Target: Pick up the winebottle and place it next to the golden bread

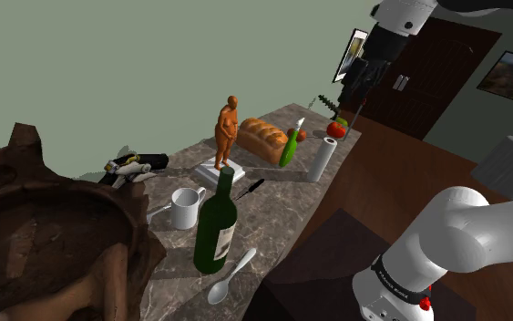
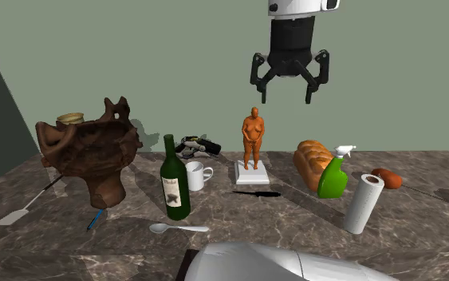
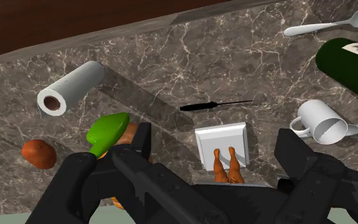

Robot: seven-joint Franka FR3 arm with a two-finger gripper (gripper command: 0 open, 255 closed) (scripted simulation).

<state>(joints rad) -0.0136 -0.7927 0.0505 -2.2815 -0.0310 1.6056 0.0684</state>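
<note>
Gripper (image 2: 285,94) hangs high over the counter (image 2: 278,231), roughly above the figurine (image 2: 254,137). Fingers spread wide, nothing between them. In the wrist view the figurine's legs and white base sit between the two fingers, far below and untouched.

Bottle (image 2: 175,184): dark green, pale label, upright on the marble. It stands toward the second exterior view's left. A white mug (image 2: 196,176) is just beside it, behind and to the right in that view. A spoon (image 2: 179,228) lies flat on the counter in front of the bottle, near but not touching.

Bread (image 2: 312,160): golden-brown loaf, lying toward that view's right, well apart from the bottle. Figurine and a black knife (image 2: 256,193) lie between the two. A green spray bottle (image 2: 332,177) stands in front of the loaf; cannot tell whether they touch. A paper roll (image 2: 364,203) stands upright nearer the front edge, right of the spray bottle.

A large dark brown carved piece (image 2: 95,152) sits at the left end, near the bottle.
</note>
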